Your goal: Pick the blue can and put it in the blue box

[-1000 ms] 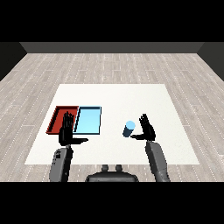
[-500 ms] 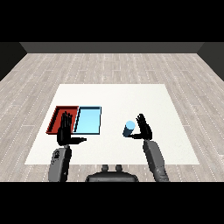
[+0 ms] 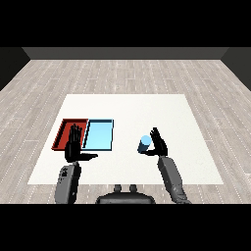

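From the head view, you are looking down at a white counter with both forearms coming in from the lower corners.

Your right robot hand is standing upright just to the right of the blue can. Its fingers are pointing up and look nearly straight, with the palm facing the can. The can is standing upright on the counter right beside that palm; you cannot tell from this view whether the two are touching or a sliver apart. The fingers are not wrapping round the can.

Your left robot hand is hovering at the near edge of the two trays, fingers together and straight, thumb sticking out to the right. It is holding nothing. Its fingers are overlapping the near right corner of the red tray as you see it.

The blue tray is lying just up and to the right of your left robot hand, touching the red tray along their shared side. It is sitting to the left of the can and of your right robot hand, with a strip of bare counter between the tray and the can.
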Controlling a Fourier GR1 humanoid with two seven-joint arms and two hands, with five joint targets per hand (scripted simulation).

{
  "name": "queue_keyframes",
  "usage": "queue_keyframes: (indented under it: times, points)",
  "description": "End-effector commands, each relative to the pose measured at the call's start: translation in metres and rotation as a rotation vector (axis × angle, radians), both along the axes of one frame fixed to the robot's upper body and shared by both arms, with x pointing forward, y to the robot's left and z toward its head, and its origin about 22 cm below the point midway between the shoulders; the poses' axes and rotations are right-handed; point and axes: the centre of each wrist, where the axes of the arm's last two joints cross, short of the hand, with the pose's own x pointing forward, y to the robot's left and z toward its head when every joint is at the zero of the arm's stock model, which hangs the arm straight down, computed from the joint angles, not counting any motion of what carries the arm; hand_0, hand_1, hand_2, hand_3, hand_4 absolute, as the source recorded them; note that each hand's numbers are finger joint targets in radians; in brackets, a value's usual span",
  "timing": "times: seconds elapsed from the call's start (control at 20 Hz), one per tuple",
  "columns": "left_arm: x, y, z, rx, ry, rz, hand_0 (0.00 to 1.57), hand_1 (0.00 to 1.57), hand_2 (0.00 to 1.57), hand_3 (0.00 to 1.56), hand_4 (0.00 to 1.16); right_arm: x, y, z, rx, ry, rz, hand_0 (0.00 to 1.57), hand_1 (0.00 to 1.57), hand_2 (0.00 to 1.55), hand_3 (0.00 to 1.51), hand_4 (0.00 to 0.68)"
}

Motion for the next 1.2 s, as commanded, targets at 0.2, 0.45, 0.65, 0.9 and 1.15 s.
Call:
queue_keyframes:
  times: [0.2, 0.45, 0.65, 0.9, 1.15]
  points:
    - [-0.009, -0.004, 0.006, -0.002, 0.008, 0.016, 0.00, 0.00, 0.00, 0.00, 0.00, 0.025, 0.018, 0.008, 0.020, 0.013, 0.043, 0.00, 0.00, 0.00, 0.00, 0.000]
    - [-0.010, 0.006, -0.007, 0.011, 0.000, 0.032, 0.00, 0.00, 0.00, 0.00, 0.00, 0.017, 0.027, 0.009, 0.004, 0.002, 0.026, 0.00, 0.00, 0.00, 0.00, 0.000]
    - [-0.006, 0.020, -0.013, -0.011, -0.002, 0.002, 0.00, 0.00, 0.00, 0.00, 0.00, 0.021, 0.021, 0.013, -0.013, 0.005, 0.053, 0.00, 0.00, 0.00, 0.00, 0.000]
    - [-0.014, 0.012, -0.001, -0.011, -0.011, -0.013, 0.00, 0.00, 0.00, 0.00, 0.00, 0.029, 0.030, -0.005, 0.033, 0.029, 0.061, 0.00, 0.00, 0.00, 0.00, 0.000]
    - [-0.003, 0.014, 0.016, 0.017, -0.015, 0.017, 0.00, 0.00, 0.00, 0.00, 0.00, 0.037, 0.030, 0.004, 0.003, 0.025, -0.004, 0.00, 0.00, 0.00, 0.00, 0.000]
